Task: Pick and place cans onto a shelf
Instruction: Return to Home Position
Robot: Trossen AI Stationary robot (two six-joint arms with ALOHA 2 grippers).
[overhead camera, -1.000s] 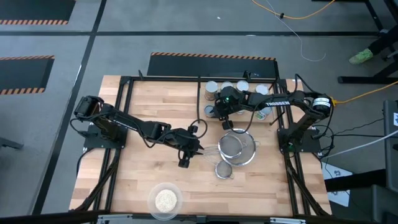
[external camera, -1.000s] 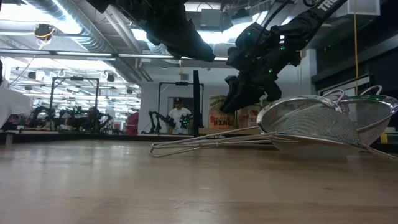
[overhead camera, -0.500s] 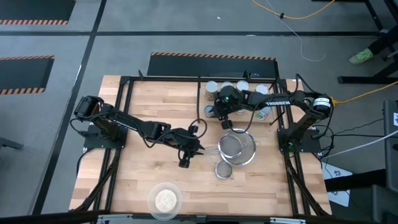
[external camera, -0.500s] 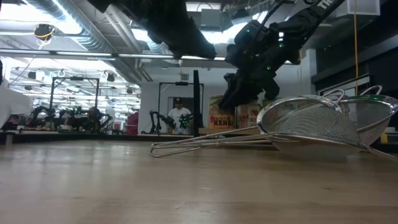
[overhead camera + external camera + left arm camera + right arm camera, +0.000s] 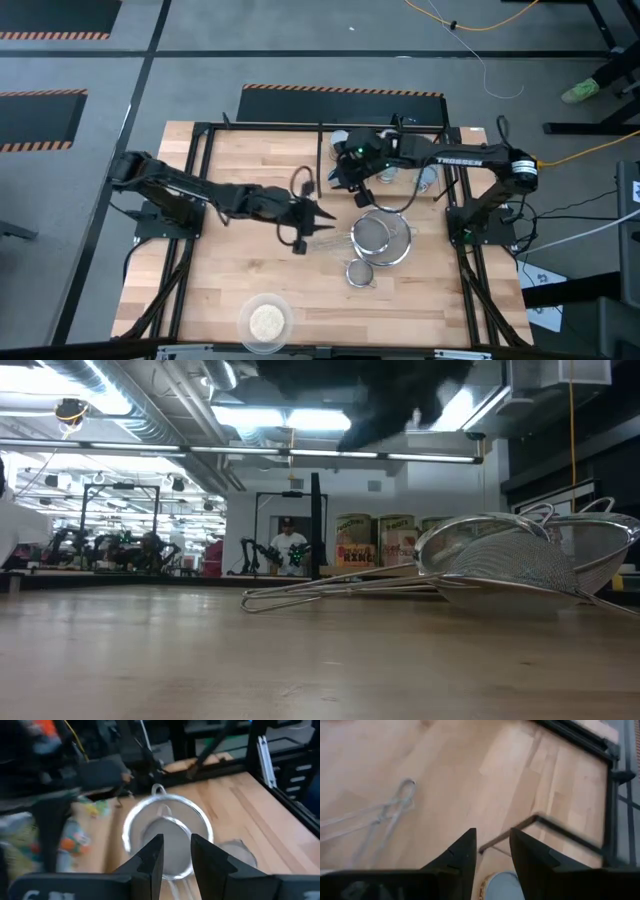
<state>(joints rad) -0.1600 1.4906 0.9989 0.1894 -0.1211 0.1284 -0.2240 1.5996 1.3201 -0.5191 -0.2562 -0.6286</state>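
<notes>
my wooden table (image 5: 200, 660) runs up to the stacked mesh strainers (image 5: 500, 565). beyond them the cans (image 5: 355, 542) stand upright on the shelf (image 5: 370, 570), and a person (image 5: 288, 542) stands far back in the lab. i read "trossen" on the right arm (image 5: 462, 160); the can labels i can't make out. the left gripper (image 5: 177, 837) hangs spread and empty near the strainer handles, well apart from the cans. the right gripper (image 5: 492, 832), fingers apart with nothing held, hovers over the shelf's end, a can top just beneath.
</notes>
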